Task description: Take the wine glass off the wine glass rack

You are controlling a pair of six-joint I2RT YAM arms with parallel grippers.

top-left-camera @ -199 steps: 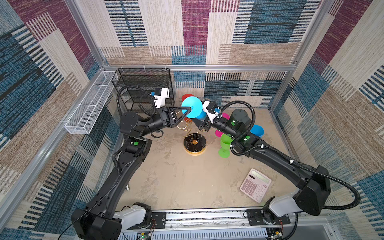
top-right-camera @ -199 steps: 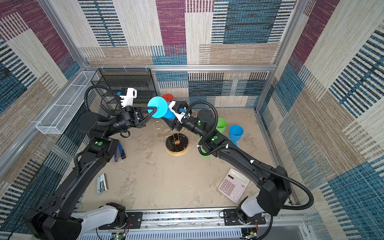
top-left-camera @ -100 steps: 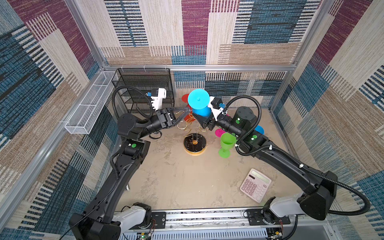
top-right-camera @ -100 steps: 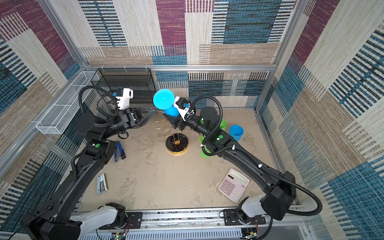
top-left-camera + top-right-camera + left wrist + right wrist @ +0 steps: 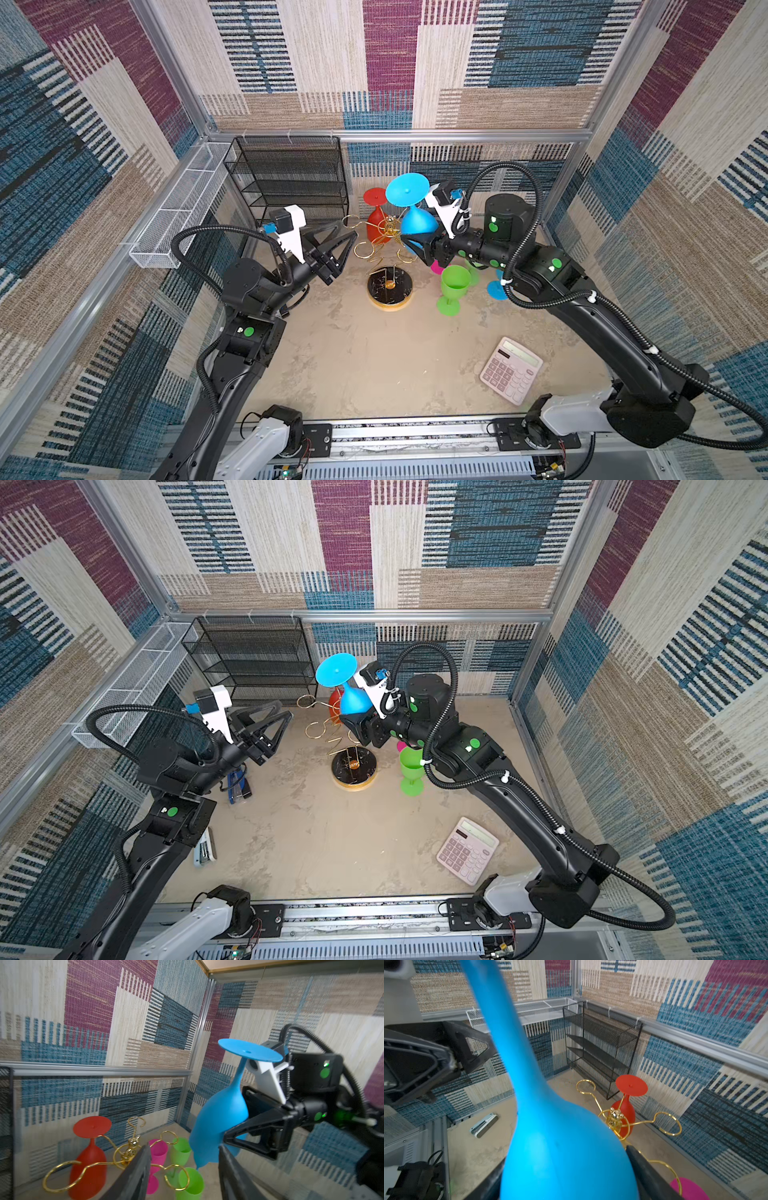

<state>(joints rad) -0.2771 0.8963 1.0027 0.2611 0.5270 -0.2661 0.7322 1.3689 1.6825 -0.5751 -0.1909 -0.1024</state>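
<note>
The sandy-beige surface carries the gold wire wine glass rack on its round black base, mid-scene toward the far wall. The blue plastic wine glass is up in the air just right of the rack's post, bowl down and foot up (the way it would hang from a loop, which probably explains the inverted carry). The right arm's jaws clasp its bowl from the right, one on each side of the widest part, likely because the thin stem offers less to grip. Stem and foot rise free above them, and no gold wire rings the stem, so it looks clear of the rack. A red plastic wine glass hangs on a far loop. The left arm's jaws, left of the rack, stand parted and empty.
</note>
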